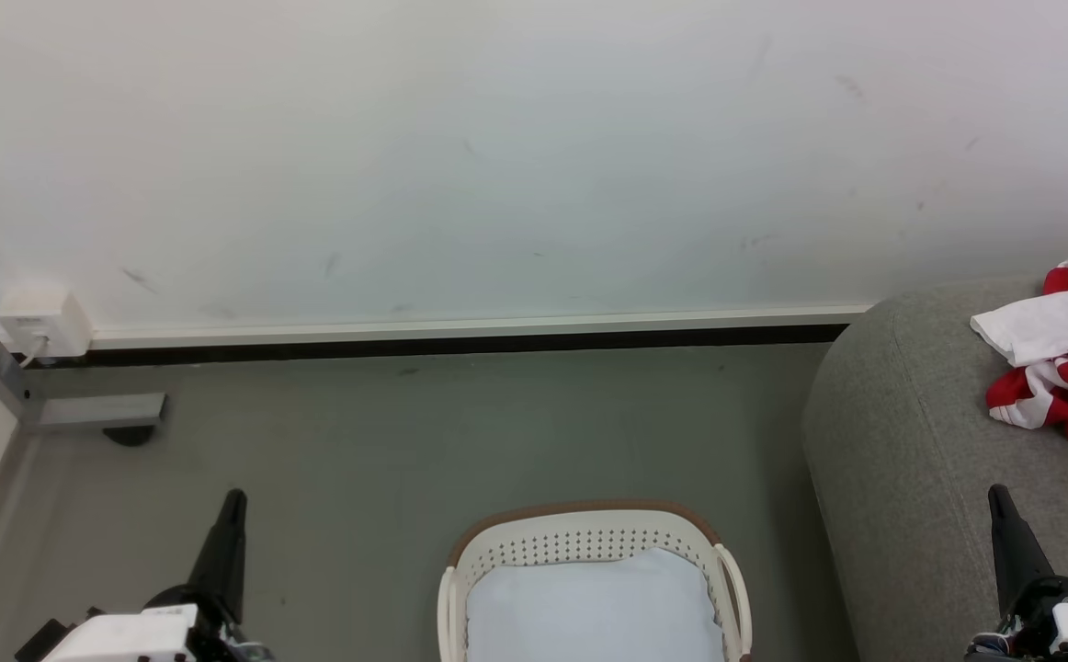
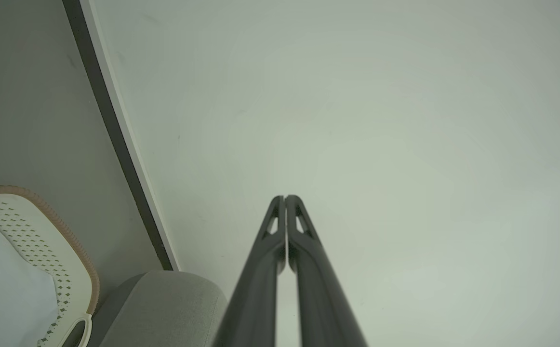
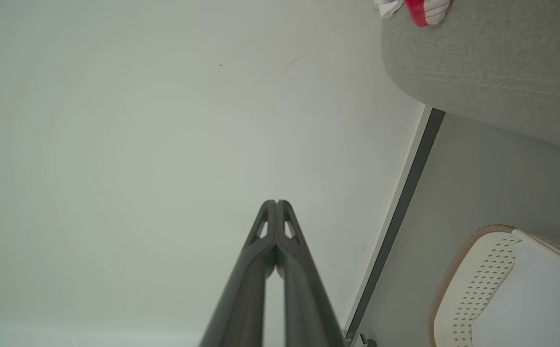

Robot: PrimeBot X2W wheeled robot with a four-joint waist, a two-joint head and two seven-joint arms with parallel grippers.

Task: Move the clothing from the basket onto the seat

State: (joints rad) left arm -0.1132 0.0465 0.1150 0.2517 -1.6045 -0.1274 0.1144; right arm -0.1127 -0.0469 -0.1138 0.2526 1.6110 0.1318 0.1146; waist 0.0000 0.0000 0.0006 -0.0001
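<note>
Clothing (image 1: 1062, 359) is lying on seat (image 1: 902, 441); basket (image 1: 589, 508) nearby is holding pale cushion (image 1: 589, 607). L gripper (image 1: 234, 497) & R gripper (image 1: 996, 493) are hovering empty, fingers pressed together.

The clothing (image 1: 1062, 354) is being supported by the seat (image 1: 902, 460) at the right edge, while a pale cushion (image 1: 594, 607) is being cradled in the basket (image 1: 580, 507) at bottom centre. The left gripper (image 1: 235, 497) and right gripper (image 1: 995, 493) are being held closed, empty, in the lower corners.
</note>
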